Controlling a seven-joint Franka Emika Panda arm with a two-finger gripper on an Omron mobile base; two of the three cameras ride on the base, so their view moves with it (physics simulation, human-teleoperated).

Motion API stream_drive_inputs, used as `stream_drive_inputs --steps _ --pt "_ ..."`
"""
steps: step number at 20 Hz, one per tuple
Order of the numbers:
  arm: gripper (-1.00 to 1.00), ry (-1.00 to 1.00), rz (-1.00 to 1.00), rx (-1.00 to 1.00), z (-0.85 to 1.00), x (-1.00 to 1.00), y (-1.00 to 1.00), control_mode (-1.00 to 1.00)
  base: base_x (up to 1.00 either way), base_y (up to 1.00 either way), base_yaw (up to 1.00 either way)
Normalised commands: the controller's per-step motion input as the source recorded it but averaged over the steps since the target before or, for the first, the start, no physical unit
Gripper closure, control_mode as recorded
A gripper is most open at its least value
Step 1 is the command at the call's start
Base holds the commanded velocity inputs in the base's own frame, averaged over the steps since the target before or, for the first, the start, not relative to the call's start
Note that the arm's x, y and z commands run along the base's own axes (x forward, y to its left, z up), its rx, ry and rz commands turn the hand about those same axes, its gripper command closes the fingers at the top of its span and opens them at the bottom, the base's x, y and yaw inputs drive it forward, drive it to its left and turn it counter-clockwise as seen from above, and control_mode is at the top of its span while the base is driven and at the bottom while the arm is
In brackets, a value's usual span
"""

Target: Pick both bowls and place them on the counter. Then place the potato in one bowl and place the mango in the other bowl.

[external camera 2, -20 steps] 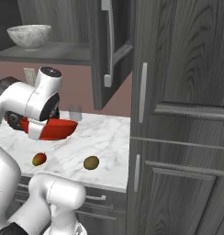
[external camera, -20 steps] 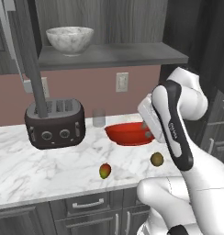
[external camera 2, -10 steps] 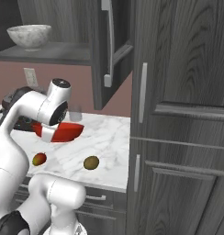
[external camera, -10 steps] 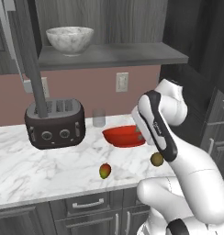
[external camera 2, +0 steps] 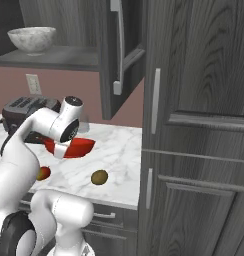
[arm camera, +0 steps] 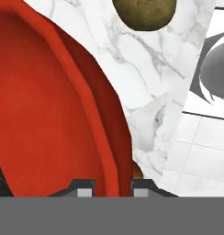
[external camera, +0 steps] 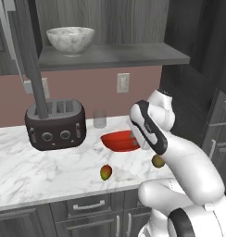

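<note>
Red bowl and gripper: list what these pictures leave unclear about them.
- Red bowl: whether its base touches the counter; the arm hides its right side in the left base view.
- Gripper: finger tips straddle the bowl's rim; actual contact unclear, cut by the hand view's bottom.
- Mango: partly behind the arm, right base view.

Even soft light, sharp render, faint shadows

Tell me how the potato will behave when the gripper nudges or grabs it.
The potato is a rounded oval lying loose on the counter, so a nudge would probably roll it. Its dull skin suggests decent grip, though the curved sides might squirt from the fingers.
</note>
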Motion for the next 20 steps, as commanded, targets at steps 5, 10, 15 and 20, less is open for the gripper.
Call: stream_drive_inputs --steps 5,10,15,20 --pt "1.0 0.0 0.03 -0.02 -0.41 0.26 0.01 -1.0 0.0 0.0 0.0" --pt "1.0 0.0 0.03 -0.03 -0.3 0.29 0.0 -1.0 0.0 0.0 0.0" --pt "1.0 0.0 0.02 0.0 -0.24 0.25 0.0 -1.0 0.0 0.0 0.0" --pt "1.0 0.0 0.02 0.0 -0.31 0.22 0.01 -1.0 0.0 0.0 0.0"
